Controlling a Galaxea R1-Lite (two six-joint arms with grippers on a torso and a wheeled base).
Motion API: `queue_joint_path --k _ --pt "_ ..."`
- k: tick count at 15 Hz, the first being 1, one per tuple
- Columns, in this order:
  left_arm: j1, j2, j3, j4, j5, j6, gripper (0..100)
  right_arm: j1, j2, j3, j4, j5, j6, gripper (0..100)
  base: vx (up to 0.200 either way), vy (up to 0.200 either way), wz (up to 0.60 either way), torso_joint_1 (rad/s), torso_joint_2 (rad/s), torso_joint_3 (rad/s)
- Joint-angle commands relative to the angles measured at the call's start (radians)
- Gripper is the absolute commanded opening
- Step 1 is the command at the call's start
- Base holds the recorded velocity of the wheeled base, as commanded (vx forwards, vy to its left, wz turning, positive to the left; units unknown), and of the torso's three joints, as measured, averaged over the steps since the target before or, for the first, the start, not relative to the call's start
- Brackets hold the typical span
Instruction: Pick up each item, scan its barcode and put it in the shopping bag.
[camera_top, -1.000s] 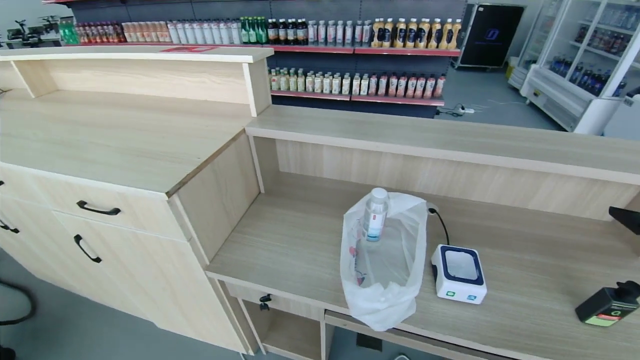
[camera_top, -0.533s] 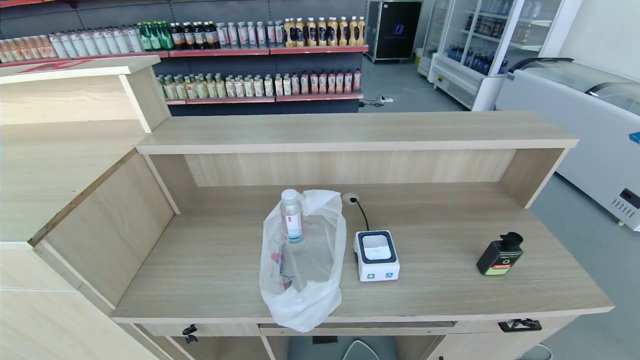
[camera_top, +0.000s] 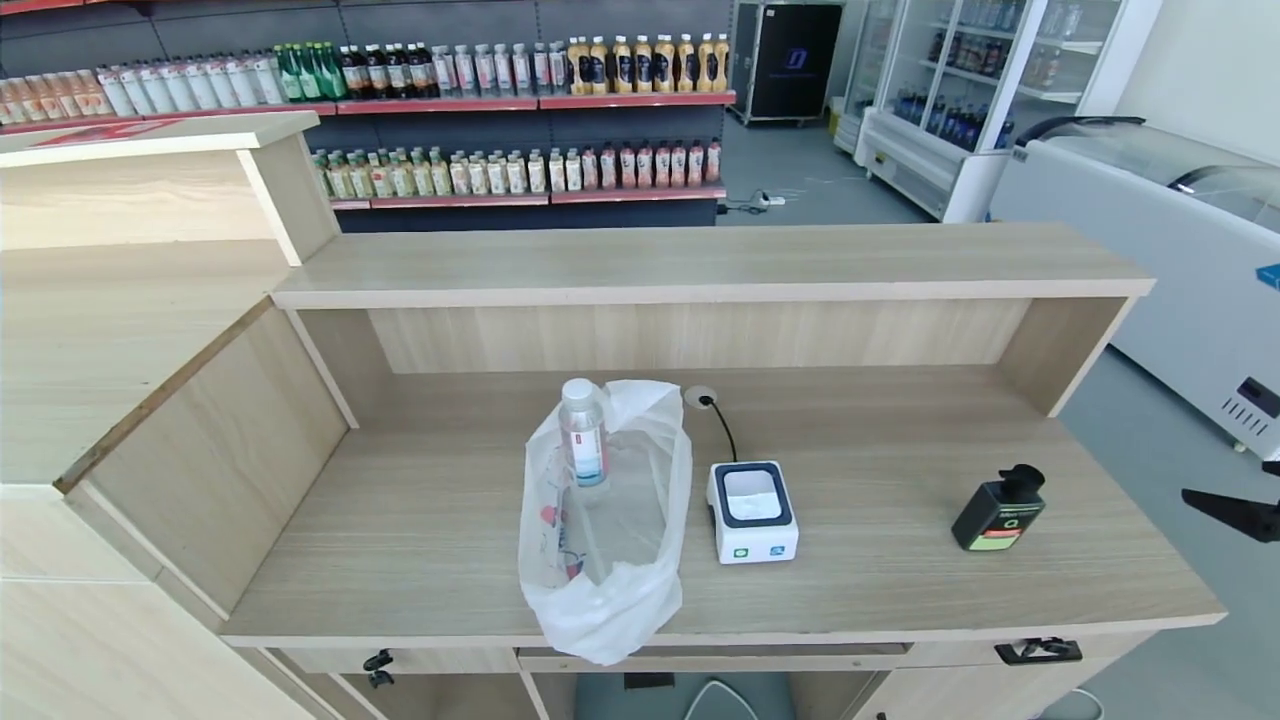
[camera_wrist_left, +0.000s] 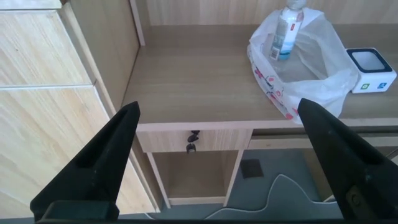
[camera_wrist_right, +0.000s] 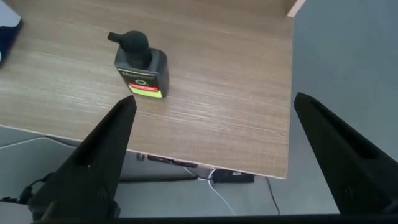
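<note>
A white shopping bag (camera_top: 605, 560) stands open on the wooden counter (camera_top: 880, 590), with a clear bottle (camera_top: 583, 432) upright inside it. Just right of the bag sits a white barcode scanner (camera_top: 752, 511). A black pump bottle (camera_top: 998, 510) stands alone farther right. My left gripper (camera_wrist_left: 217, 107) is open and holds nothing, off the counter's front left, apart from the bag (camera_wrist_left: 311, 74). My right gripper (camera_wrist_right: 214, 102) is open and holds nothing, off the counter's front right corner, short of the pump bottle (camera_wrist_right: 140, 67). One of its fingers (camera_top: 1235, 512) shows at the head view's right edge.
A raised ledge (camera_top: 700, 265) backs the counter and a taller cabinet (camera_top: 110, 340) walls its left side. The scanner's cable (camera_top: 722, 430) runs to a hole at the back. A drawer lock (camera_wrist_left: 193, 144) hangs under the front edge. Drink shelves and coolers stand beyond.
The head camera swung right a second ago, so the whole scene shifted left. Since half a second ago, the right gripper's finger has come into the head view's right edge. The items have not moved.
</note>
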Motion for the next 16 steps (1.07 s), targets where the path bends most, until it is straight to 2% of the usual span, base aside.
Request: queue_joint_path --k 1,3,9,14,16 --pt "0.000 0.001 0.000 0.000 0.000 0.000 100 0.014 0.054 0.012 0.000 0.001 -0.004 100 0.000 0.000 0.00 0.000 0.00 0.000" --pt "0.000 0.001 0.000 0.000 0.000 0.000 100 0.009 0.057 0.041 -0.008 -0.001 -0.020 100 0.000 0.000 0.00 0.000 0.00 0.000" --pt "0.000 0.001 0.000 0.000 -0.001 0.000 100 0.006 0.195 0.002 -0.014 0.045 -0.254 100 0.000 0.000 0.00 0.000 0.00 0.000" --pt "0.000 0.001 0.000 0.000 0.000 0.000 100 0.029 0.307 -0.085 -0.017 0.047 -0.279 100 0.000 0.000 0.00 0.000 0.00 0.000" --pt "0.000 0.001 0.000 0.000 0.000 0.000 100 0.054 0.345 -0.106 -0.057 0.047 -0.277 100 0.000 0.000 0.00 0.000 0.00 0.000"
